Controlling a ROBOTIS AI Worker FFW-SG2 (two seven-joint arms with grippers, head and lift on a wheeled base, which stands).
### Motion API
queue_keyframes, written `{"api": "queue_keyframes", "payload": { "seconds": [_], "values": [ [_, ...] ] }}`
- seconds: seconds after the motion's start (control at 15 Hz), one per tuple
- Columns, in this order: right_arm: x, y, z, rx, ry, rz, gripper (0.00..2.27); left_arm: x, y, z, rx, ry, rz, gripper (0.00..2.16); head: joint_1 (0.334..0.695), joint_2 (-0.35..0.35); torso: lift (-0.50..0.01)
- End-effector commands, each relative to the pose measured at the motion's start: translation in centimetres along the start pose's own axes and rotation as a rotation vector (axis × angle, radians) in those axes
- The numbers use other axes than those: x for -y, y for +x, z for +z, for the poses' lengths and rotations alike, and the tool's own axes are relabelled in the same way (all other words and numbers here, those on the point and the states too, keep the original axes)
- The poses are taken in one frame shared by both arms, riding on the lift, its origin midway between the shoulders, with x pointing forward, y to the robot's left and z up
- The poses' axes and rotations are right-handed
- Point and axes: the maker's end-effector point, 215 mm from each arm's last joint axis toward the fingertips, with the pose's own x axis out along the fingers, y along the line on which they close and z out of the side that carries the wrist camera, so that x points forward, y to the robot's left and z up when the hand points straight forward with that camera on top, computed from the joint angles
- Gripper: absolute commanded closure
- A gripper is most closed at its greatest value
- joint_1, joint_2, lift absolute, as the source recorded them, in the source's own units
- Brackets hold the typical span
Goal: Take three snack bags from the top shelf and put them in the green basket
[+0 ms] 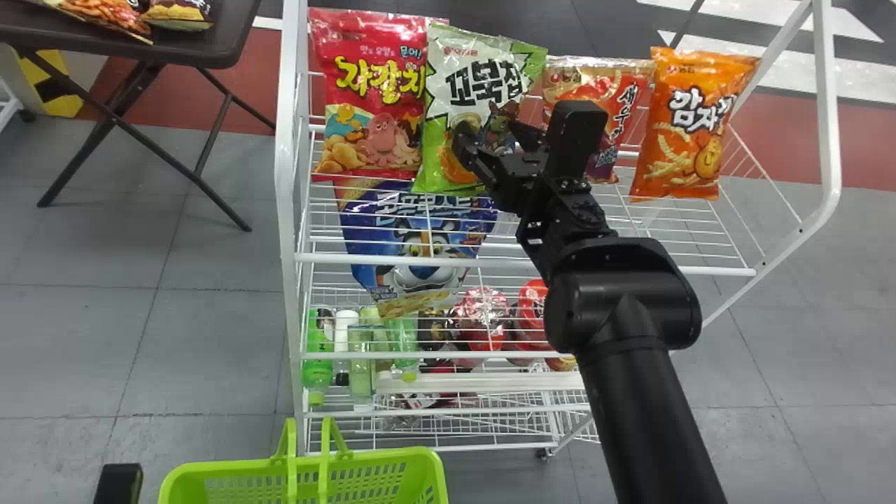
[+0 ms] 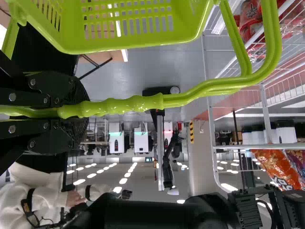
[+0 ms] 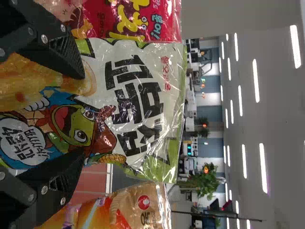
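My right gripper (image 1: 490,133) is open in front of the green-and-white snack bag (image 1: 470,91) on the top shelf (image 1: 525,263). In the right wrist view, the right gripper (image 3: 82,114) has one finger on each side of that bag's printed front (image 3: 128,100); contact cannot be told. Beside it stand a red bag (image 1: 374,98), an orange-red bag (image 1: 595,77) and an orange bag (image 1: 693,126). At the bottom left is a black part of my left gripper (image 1: 117,483). The green basket (image 1: 427,465) hangs from the left gripper (image 2: 78,109), shut on its handle (image 2: 128,105).
Below the top shelf, a blue bag (image 1: 420,245), bottles (image 1: 360,364) and red packs (image 1: 483,322) show through the wires. The rack's white left post (image 1: 285,175) rises behind the basket, to the right of the table. A dark table (image 1: 210,45) with snacks stands at the back left.
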Motion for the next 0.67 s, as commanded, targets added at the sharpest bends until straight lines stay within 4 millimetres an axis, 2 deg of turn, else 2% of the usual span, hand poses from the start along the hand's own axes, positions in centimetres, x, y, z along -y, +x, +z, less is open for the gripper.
{"api": "queue_keyframes", "payload": {
  "seconds": [0.0, 0.07, 0.13, 0.4, 0.47, 0.6],
  "values": [
    [0.0, 0.1, -1.9, -0.072, 0.016, 0.021, 1.73, -0.1, 0.1, 0.6, 0.002, 0.005, 0.004, 2.00, 0.695, -0.203, -0.044],
    [-0.2, -0.4, -2.9, -0.091, 0.022, 0.025, 1.95, 0.0, 0.2, 0.9, 0.003, 0.010, 0.001, 2.00, 0.695, -0.195, -0.044],
    [-0.3, -1.4, -3.0, -0.088, 0.013, 0.024, 2.01, 0.1, 0.3, 0.9, 0.002, 0.013, 0.000, 2.00, 0.695, -0.194, -0.044],
    [-0.7, -5.0, -1.5, -0.052, -0.038, 0.003, 2.08, 0.3, 0.4, 0.9, -0.003, 0.012, -0.002, 2.00, 0.695, -0.209, -0.044],
    [-0.1, -6.0, -1.1, -0.047, -0.032, -0.009, 2.08, 0.3, 0.4, 0.9, -0.005, 0.012, -0.001, 2.00, 0.695, -0.212, -0.044],
    [-0.6, -8.1, 0.5, -0.014, -0.032, -0.006, 2.10, 0.6, 0.4, 0.7, -0.009, 0.008, -0.007, 2.00, 0.695, -0.219, -0.044]
  ]
}}
